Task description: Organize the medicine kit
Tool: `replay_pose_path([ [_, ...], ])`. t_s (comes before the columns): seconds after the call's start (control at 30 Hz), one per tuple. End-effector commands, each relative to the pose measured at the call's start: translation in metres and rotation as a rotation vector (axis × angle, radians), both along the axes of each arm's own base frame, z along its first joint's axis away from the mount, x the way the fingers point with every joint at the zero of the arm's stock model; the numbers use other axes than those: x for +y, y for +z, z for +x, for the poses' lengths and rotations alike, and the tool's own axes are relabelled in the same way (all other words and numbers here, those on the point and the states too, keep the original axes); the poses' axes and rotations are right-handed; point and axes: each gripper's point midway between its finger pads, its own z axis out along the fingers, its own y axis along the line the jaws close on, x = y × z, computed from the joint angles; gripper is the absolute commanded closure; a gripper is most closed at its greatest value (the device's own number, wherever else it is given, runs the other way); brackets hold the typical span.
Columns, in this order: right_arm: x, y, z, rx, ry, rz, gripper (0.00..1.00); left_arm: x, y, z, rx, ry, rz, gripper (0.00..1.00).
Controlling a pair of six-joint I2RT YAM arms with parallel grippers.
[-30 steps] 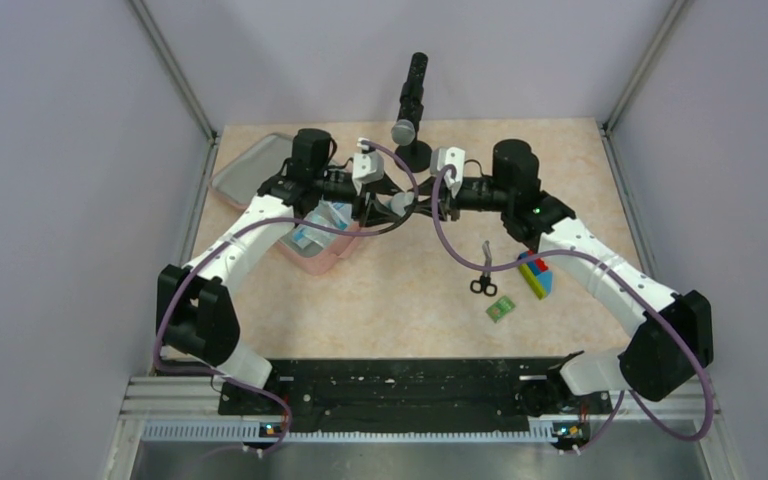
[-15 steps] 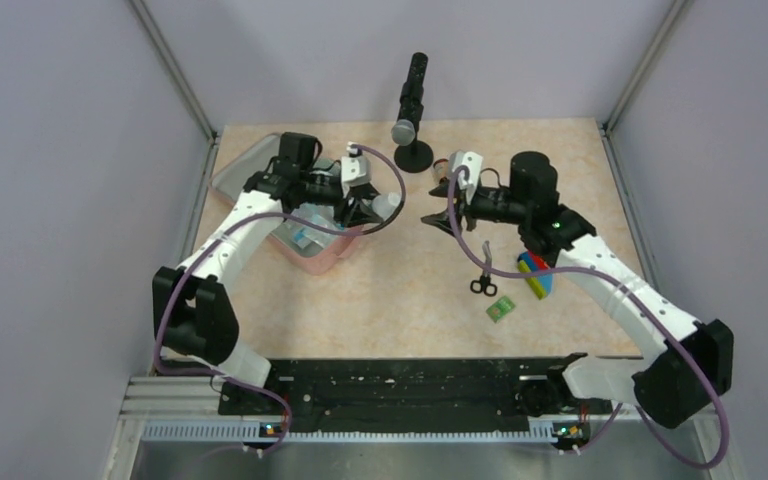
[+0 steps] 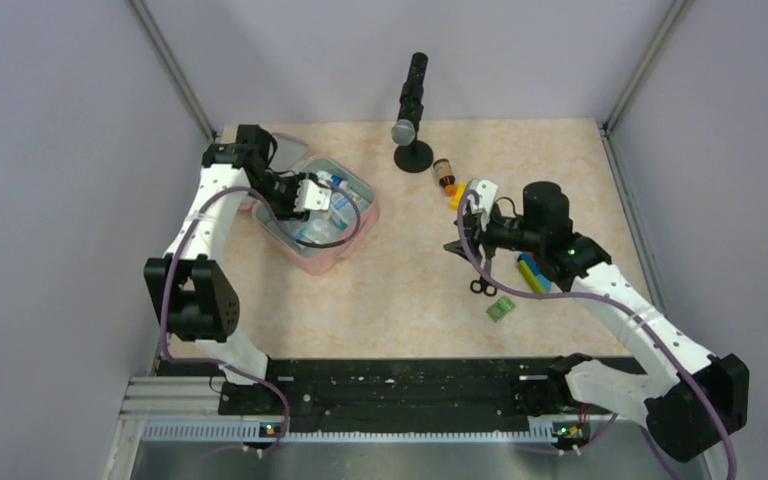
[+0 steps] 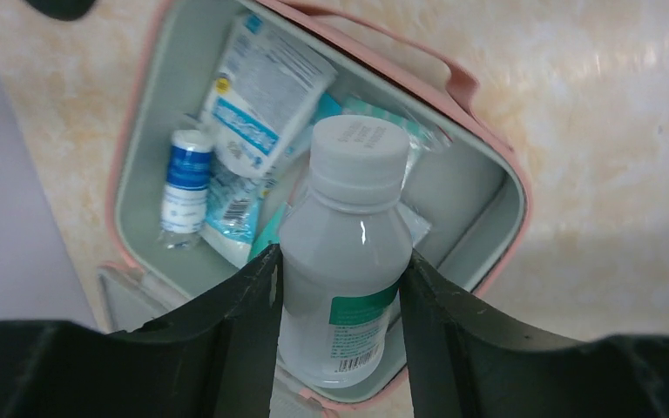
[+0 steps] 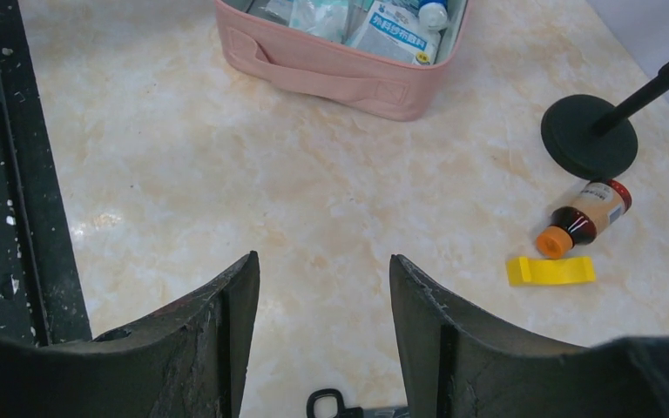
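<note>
Left gripper [image 4: 338, 270]: jaws part-closed, clamped on either side of a white-capped bottle [image 4: 348, 226]; we see both fingers pressed to its body.
Bottle: translucent plastic, screw cap, green-and-white label with a barcode; it is over the open kit. We cannot tell whether it touches the contents.
Medicine kit [image 5: 331, 74]: pink soft case, lid open, grey lining showing; it sits at the far left of the table [image 3: 410, 300], under the left gripper.
Kit contents: a small blue-and-white bottle [image 4: 185, 187] lying on its side, a white sachet with blue print [image 4: 257, 96] just beside it, and teal packets [image 4: 375, 113] underneath.
Black stand [image 3: 413, 155]: round base, far centre of the table, right of the kit and apart from it.
Amber bottle [image 5: 585, 218]: orange cap, lying on its side near the stand's base.
Yellow piece [image 5: 550, 270]: flat, just beside the amber bottle's cap; we cannot identify it.
Right gripper [image 5: 324, 270]: jaws wide apart, nothing between them, above bare table right of centre.
Scissors [image 3: 482, 285]: black handles, flat on the table near the right gripper.
Green packet [image 3: 501, 309]: small, just nearer than the scissors.
Toy-brick block [image 3: 534, 272]: multicoloured, right of the scissors, partly hidden by the right arm.
</note>
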Motion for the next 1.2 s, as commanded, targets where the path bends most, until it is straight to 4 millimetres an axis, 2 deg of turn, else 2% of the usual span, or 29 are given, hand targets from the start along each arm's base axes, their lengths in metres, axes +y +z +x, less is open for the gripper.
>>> replay_pose_path([
  [0.0, -0.002, 0.002, 0.004, -0.026, -0.011, -0.001, 0.45, 0.029, -0.027, -0.006, -0.012, -0.243, 0.234, 0.54],
  [0.23, -0.006, -0.003, 0.003, -0.031, -0.026, -0.017, 0.46, 0.019, -0.061, -0.003, 0.121, -0.339, 0.204, 0.52],
  [0.43, -0.014, -0.004, 0.0, -0.043, -0.032, -0.067, 0.46, 0.008, -0.085, -0.022, 0.238, -0.417, 0.192, 0.51],
  [0.7, -0.02, -0.011, 0.007, -0.012, -0.069, -0.089, 0.47, 0.024, -0.12, -0.025, 0.383, -0.464, 0.325, 0.5],
  [1.03, -0.023, -0.01, 0.037, 0.044, -0.171, -0.027, 0.47, 0.03, -0.135, -0.024, 0.422, -0.431, 0.367, 0.52],
  [1.17, -0.018, -0.012, 0.045, 0.06, -0.156, -0.027, 0.48, 0.036, -0.131, -0.018, 0.379, -0.442, 0.403, 0.52],
])
